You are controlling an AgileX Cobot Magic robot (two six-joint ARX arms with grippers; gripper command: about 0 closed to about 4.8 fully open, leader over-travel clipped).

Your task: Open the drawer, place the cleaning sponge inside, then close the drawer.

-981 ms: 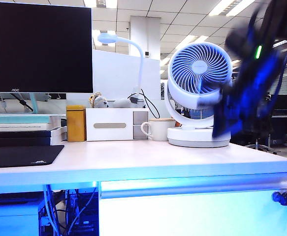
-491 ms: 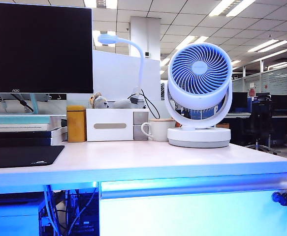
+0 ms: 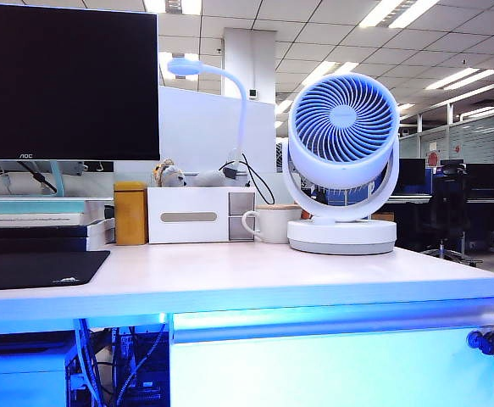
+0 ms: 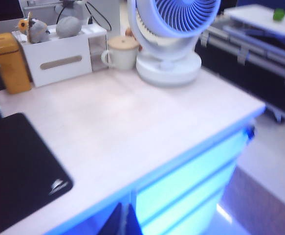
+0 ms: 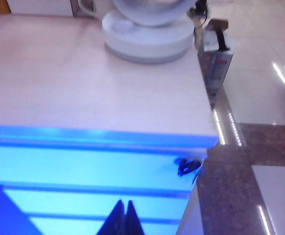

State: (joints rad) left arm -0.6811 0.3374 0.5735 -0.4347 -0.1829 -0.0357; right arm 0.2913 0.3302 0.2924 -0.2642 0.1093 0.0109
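Note:
The drawer [image 3: 331, 365] is the wide white, blue-lit panel under the desk top, and it looks closed, with its black knob [image 3: 485, 342] at the right edge. No cleaning sponge shows in any view. Neither arm appears in the exterior view. My left gripper [image 4: 122, 215] is shut and empty, out in front of the desk's front edge, near the left end of the drawer [image 4: 191, 181]. The right gripper [image 5: 124, 206] is also shut and empty, facing the drawer front [image 5: 83, 171] and apart from the knob [image 5: 187, 166].
On the desk stand a white fan [image 3: 341, 161], a mug [image 3: 272, 224], a white organizer box [image 3: 191, 215] and an orange-yellow box [image 3: 130, 213]. A black mouse pad [image 3: 35, 270] lies at the left under a monitor [image 3: 64, 80]. Cables hang below the desk at the left.
A blurred dark arm at the right of the exterior view a second ago has left that view. The desk objects and the drawer have not moved.

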